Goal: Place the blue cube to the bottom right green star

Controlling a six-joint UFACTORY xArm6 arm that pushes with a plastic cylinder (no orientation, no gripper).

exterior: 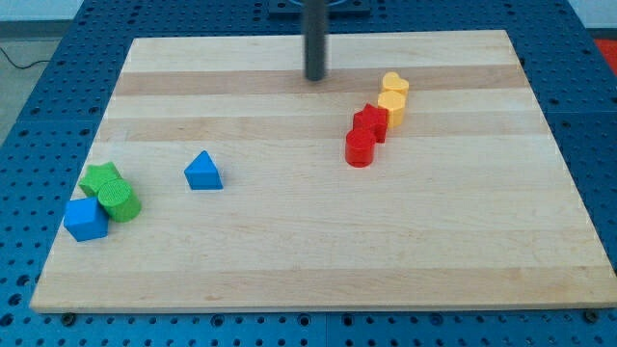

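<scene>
- Wooden board: a pale plank surface lying on a blue perforated bench; its edges run roughly parallel to those of the bench.
- My tip: the lower end of a dark upright rod, standing near the board's top edge, a little left of centre. It touches no block. The arm carries no pincer, so no spread or pressed state applies.
- Blue cube: near the board's left edge, toward the bottom-left corner. It lies just below and to the left of the green pair, touching or nearly touching the green cylinder.
- Green star: near the left edge, just above the blue cube, in contact with the green cylinder.
- Green cylinder: directly to the lower right of the green star, to the upper right of the cube.
- Blue triangular block: alone, left of centre, well apart from the green pair.
- Red cylinder and red block: touching, right of centre; the shape of the latter is unclear.
- Two yellow blocks, the upper one heart-shaped, the lower yellow block: in line with the red ones, forming a diagonal row rising toward the top-right corner. The tip stands to the upper left of this row.
</scene>
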